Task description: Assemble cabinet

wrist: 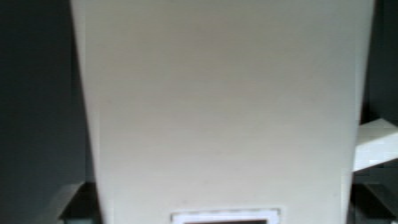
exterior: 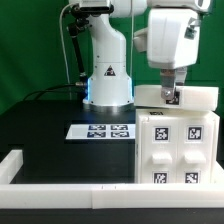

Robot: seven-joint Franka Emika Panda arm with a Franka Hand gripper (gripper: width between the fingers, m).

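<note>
Standing at the exterior view's right, the cabinet (exterior: pixel 178 150) is found upright on the black surface (exterior: pixel 45 125), its broad front, set with square tags, turned toward the camera. A flat white slab (exterior: pixel 178 97) is laid across its top. The slab's long axis runs from the exterior view's left to its right, while the body below rises taller than it is deep. In the wrist view a long white face (wrist: pixel 214 110) fills the middle of the picture, with one tag (wrist: pixel 228 215) at its end; it is judged to be that same slab seen from close above.

The parts are judged to be stiff moulded plastic: light, hard, unlikely to bend or break, yet smooth enough to slip under a weak pinch. Hold is best taken across the slab's short width, near mid-length, on its two flat parallel edges, so that it does not swing when lifted.

The gripper (exterior: pixel 170 95) is lowered astride the slab, near the exterior view's left half of it. Its fingers are pressed on the slab from both sides.

Further out, the marker board (exterior: pixel 104 130) lies flat just beside the cabinet, in front of the arm's base (exterior: pixel 107 85). The low border rail (exterior: pixel 20 165) closes the surface's near edge.
</note>
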